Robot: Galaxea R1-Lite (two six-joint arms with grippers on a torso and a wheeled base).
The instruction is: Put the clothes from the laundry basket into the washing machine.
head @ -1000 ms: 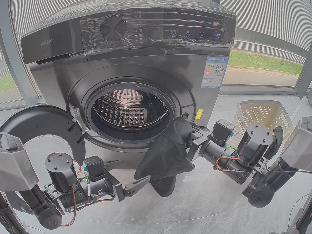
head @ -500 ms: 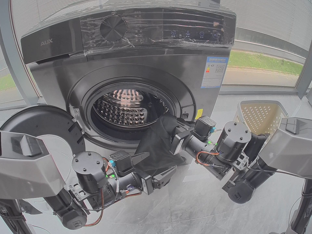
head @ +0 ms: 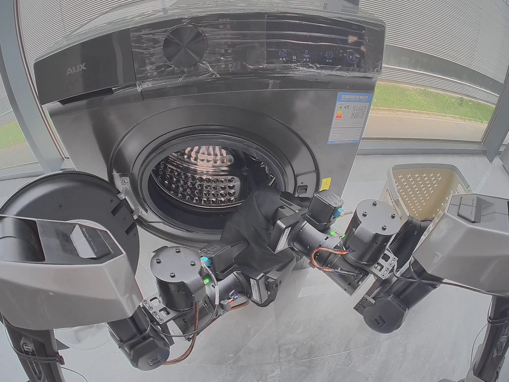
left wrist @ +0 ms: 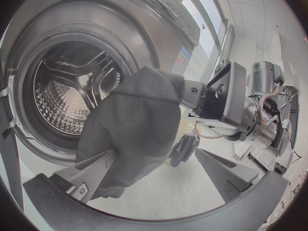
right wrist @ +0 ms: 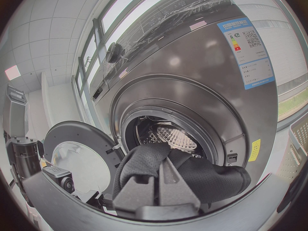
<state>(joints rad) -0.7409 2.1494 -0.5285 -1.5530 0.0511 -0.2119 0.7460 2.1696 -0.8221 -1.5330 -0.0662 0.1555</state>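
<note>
The washing machine stands with its round door swung wide to the robot's left, the steel drum shining inside. The right gripper is pinched tight on a black garment and holds it at the lower right edge of the opening. The top of the cloth bunches up there, and the rest hangs down the front of the machine toward the tiled floor. Just below, the left gripper has its fingers spread apart, with the hanging cloth between them and one finger against the fabric. The laundry basket sits on the floor to the right, beside the machine, well behind the right arm.
</note>
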